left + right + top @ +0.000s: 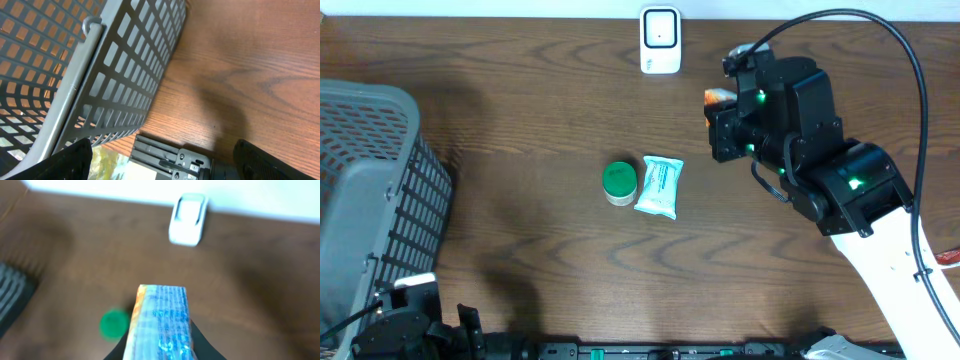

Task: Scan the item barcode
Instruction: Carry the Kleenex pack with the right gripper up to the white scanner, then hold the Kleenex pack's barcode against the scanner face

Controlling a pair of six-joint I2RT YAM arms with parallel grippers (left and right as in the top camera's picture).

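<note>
the pack, a slim orange and blue packet, is up off the table, pinched between the fingers of the right gripper. the jaws are closed on its 2 flat sides, with a narrow edge facing the wrist camera. no barcode can be made out on that blurred edge.

the scanner stands at the far edge of the table. from above it lies to the left of the pack and a little farther back, near but apart. in the wrist view it sits straight ahead and slightly right, and the pack's long axis points roughly at it. my guess is that the next move is a short reach forward, perhaps with a turn of the wrist to show the scanner a flat face. which face carries the code i cannot tell.

a green tub and a white pouch lie side by side at mid-table, nearer than the scanner.

the left gripper is far off at the basket, jaws wide and holding nothing, so the right arm is the 1 placed to scan.
</note>
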